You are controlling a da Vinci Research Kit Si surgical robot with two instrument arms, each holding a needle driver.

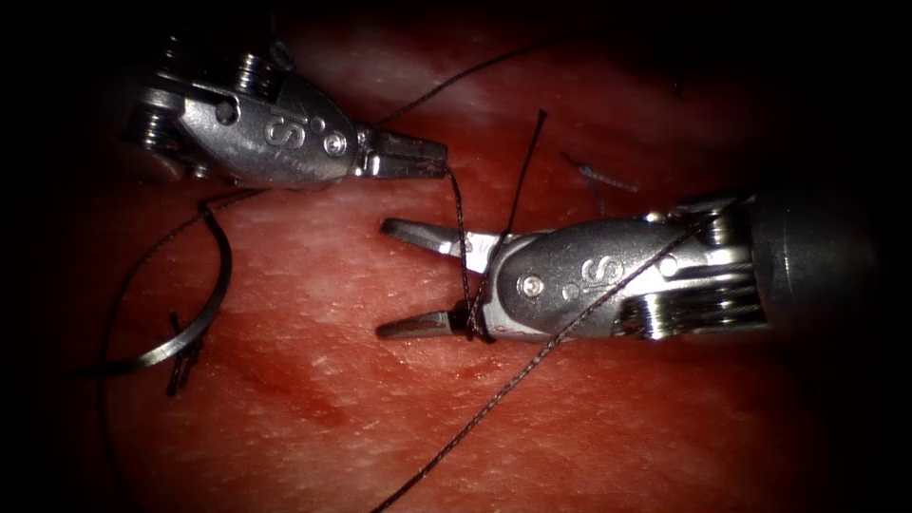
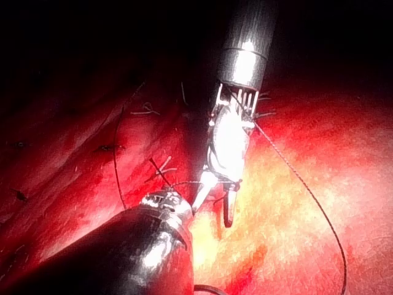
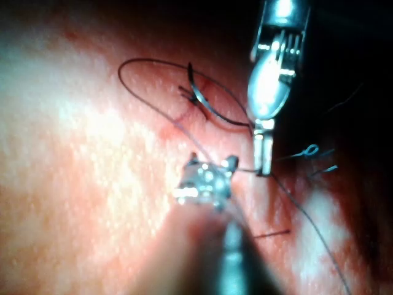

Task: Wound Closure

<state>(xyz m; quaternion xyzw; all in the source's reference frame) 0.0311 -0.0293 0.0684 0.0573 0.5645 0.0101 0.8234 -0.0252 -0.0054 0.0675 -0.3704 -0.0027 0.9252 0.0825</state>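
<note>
At the far left of the endoscope view the curved needle [image 1: 204,318] lies free on the tissue [image 1: 313,427], held by neither tool; whether its tip is in the tissue cannot be told. A short dark thread end [image 1: 180,366] sits just beside its lower part, and a long loop of thread [image 1: 119,294] curves around it. Right of the needle and higher up, the left end effector [image 1: 423,157] is clenched on the thread at its tips, and a strand drops from there straight down to the right tool. The right end effector [image 1: 404,280] lies near the middle with its jaws spread wide apart; the strand crosses between them near their base, and another short end [image 1: 527,157] rises from that spot. A further length of thread [image 1: 532,366] runs across the right tool's body and down over the tissue. A cut end of thread [image 1: 598,176] lies on the tissue above the right tool.
</note>
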